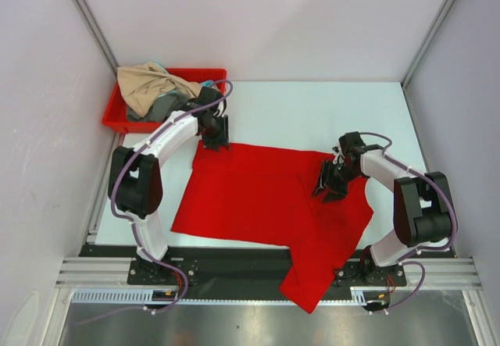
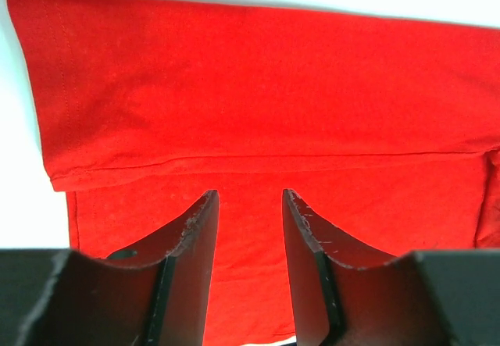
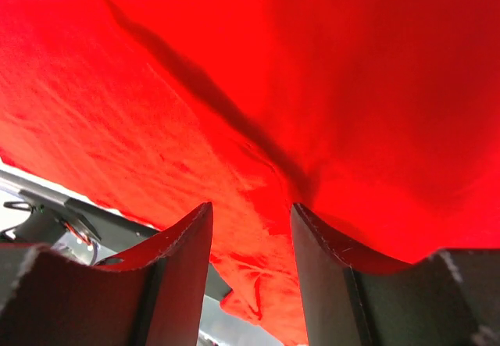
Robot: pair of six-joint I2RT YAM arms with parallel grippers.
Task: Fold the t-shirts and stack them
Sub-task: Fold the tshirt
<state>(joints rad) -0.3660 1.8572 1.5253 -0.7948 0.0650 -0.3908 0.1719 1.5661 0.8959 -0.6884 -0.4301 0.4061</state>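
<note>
You've got the red t-shirt (image 1: pixel 258 197) spread across the middle of the counter (image 1: pixel 312 112), one end spilling over the near edge between the two arm bases. Your left gripper (image 1: pixel 216 137) sits at the shirt's far-left corner, fingers (image 2: pixel 195 237) parted with nothing between them, a folded hem just ahead in the wrist view. Your right gripper (image 1: pixel 332 180) hovers over the shirt's right side, its fingers (image 3: pixel 183 244) spread too, empty, above a crease in the cloth. At the far-left corner, the red tray (image 1: pixel 113 115) holds the beige shirt (image 1: pixel 148 84) heaped on the grey shirt (image 1: pixel 160 108).
</note>
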